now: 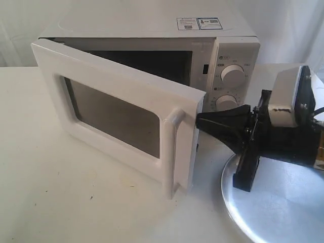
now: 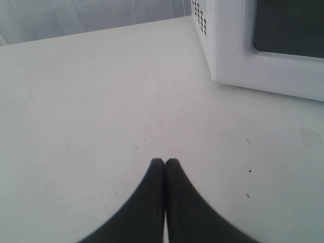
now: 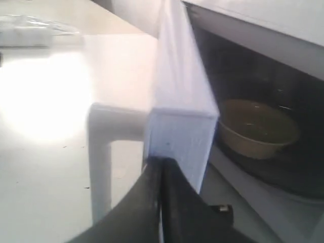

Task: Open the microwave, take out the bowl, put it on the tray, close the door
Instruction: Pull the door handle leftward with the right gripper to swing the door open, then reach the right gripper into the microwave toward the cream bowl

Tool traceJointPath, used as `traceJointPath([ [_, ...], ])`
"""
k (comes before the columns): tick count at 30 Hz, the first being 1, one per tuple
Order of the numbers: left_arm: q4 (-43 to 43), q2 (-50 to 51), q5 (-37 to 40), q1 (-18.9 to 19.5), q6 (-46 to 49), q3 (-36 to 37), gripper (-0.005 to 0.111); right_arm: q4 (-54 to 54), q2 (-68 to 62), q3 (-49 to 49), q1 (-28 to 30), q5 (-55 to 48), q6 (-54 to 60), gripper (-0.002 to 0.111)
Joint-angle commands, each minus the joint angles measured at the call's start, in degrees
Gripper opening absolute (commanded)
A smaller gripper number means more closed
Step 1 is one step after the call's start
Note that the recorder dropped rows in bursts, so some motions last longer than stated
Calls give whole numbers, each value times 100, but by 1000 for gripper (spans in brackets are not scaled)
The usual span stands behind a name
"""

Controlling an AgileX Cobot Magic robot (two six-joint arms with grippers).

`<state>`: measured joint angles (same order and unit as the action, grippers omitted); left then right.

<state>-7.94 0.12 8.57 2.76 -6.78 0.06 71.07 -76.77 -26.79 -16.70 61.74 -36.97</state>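
The white microwave (image 1: 223, 48) stands at the back with its door (image 1: 116, 109) swung partly open. My right gripper (image 1: 200, 121) is shut, its black tips against the door's free edge (image 3: 179, 136), beside the bar handle (image 1: 176, 147). Inside the cavity sits the cream bowl (image 3: 255, 126) on the dark turntable. The steel tray (image 1: 276, 212) lies at the lower right, under my right arm. My left gripper (image 2: 164, 163) is shut on nothing, hovering over bare table near the microwave's corner (image 2: 217, 61); it does not show in the exterior view.
Two round dials (image 1: 232, 75) sit on the microwave's right panel. White table (image 1: 76, 202) spreads in front of and left of the door. A clear plastic item (image 3: 25, 31) lies far off on the table.
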Motion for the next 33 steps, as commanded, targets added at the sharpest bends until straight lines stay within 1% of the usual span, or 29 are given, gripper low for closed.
traceJointPath([
  [1,21,-12,-3,-5,-37,-6,0,878,-101,-19,12,823,188,0],
  [6,21,-12,-3,-5,-37,-6,0,1594,-101,-111,12,823,203,0],
  [12,21,-12,-3,-5,-37,-6,0,1460,-101,-111,12,823,74,0],
  [14,21,-12,-3,-5,-37,-6,0,1052,-101,-111,12,772,70,0],
  [17,21,-12,-3,-5,-37,-6,0,-81,-125,-111,-84,-315,47,0],
  [19,21,-12,-3,-5,-37,-6,0,-668,-191,-111,-237,-720,127,0],
  [22,21,-12,-3,-5,-37,-6,0,-700,-425,-261,-584,-560,113,0],
  [25,21,-12,-3,-5,-37,-6,0,-700,-727,-445,-1148,-282,103,0],
  [26,21,-12,-3,-5,-37,-6,0,-700,-861,-544,-1415,-282,103,0],
  [29,21,-12,-3,-5,-37,-6,0,-700,-1139,-787,-1981,-437,139,0],
  [33,21,-12,-3,-5,-37,-6,0,-687,-1376,-971,-2473,-510,322,0],
])
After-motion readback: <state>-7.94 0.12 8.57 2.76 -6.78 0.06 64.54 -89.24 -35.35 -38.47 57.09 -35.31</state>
